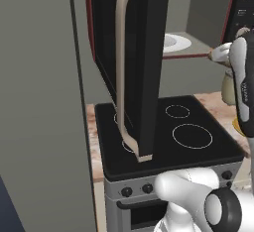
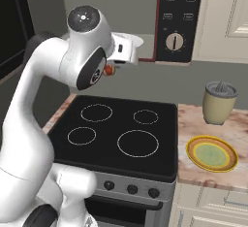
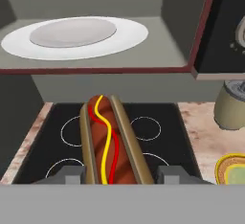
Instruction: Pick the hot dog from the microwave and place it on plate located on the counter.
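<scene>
Left base: microwave (image 1: 129, 67) door open, one white dish (image 1: 174, 42) in its cavity.
Right base: end effector (image 2: 110, 70) above the stove (image 2: 116, 134); one yellow plate (image 2: 211, 154) on the surface (image 2: 208, 124), down-right of it, beside one citrus juicer.
Hand: one hot dog (image 3: 106, 141) clamped between both fingertips (image 3: 72, 174). Carry level, lower over plate centre before releasing.

Glossy white rounded arm links, dark grey joint caps, small red end of the held hot dog.
</scene>
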Controlling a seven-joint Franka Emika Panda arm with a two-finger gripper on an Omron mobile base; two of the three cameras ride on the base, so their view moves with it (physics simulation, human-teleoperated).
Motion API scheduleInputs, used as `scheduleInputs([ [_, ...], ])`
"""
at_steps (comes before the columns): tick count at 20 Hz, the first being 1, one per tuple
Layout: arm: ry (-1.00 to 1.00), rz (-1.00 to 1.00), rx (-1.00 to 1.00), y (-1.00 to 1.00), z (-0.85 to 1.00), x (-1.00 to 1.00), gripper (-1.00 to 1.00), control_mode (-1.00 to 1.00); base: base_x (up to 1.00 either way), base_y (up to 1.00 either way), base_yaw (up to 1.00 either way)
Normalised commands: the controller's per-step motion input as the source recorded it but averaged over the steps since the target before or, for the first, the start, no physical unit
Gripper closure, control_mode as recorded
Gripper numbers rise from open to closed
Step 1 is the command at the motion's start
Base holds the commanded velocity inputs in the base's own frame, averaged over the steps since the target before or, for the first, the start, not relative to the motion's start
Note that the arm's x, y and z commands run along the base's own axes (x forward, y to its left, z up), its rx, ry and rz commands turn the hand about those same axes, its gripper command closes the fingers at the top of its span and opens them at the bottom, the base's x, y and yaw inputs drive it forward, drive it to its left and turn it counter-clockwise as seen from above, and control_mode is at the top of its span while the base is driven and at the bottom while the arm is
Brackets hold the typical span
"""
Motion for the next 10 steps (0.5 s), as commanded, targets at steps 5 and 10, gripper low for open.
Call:
scheduleInputs([
  [5, 0.21, -0.08, 0.0, -0.75, -0.51, -0.31, 1.0, -1.0, 0.0, 0.0, 0.0],
  [10, 0.14, 0.0, 0.0, -0.77, -0.89, 0.0, 1.0, -1.0, 0.0, 0.0, 0.0],
])
